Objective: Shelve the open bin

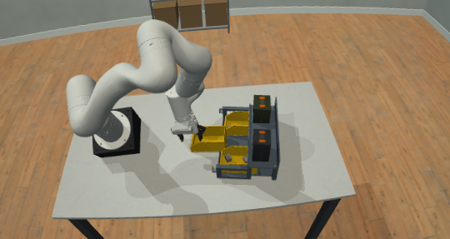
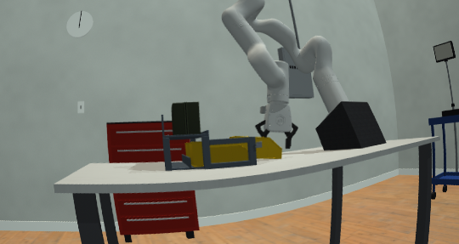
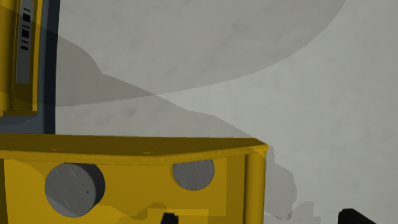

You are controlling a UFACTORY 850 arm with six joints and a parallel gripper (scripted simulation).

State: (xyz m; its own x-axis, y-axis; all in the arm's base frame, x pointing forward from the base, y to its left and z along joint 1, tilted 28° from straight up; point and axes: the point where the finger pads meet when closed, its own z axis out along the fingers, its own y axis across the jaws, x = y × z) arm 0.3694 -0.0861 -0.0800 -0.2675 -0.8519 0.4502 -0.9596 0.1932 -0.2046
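Note:
The open yellow bin (image 1: 208, 139) lies on the table just in front of the dark grey shelf (image 1: 250, 141), at the gap between two yellow bins (image 1: 236, 118) (image 1: 232, 157). It also shows in the side view (image 2: 259, 149). In the wrist view the bin (image 3: 130, 180) holds two grey round parts (image 3: 75, 189) (image 3: 194, 174). My gripper (image 1: 189, 132) is open and empty, low over the bin's end away from the shelf. One fingertip is inside the bin and the other outside, either side of a bin wall (image 3: 255, 185). The gripper (image 3: 263, 217) touches nothing that I can see.
Two black boxes (image 1: 262, 103) (image 1: 262, 146) stand on the shelf's low top board. The lower shelf bin holds small grey parts (image 1: 228, 156). A neighbouring bin and the shelf frame (image 3: 47, 65) show at the wrist view's upper left. My black base (image 1: 117, 131) stands at the table's left.

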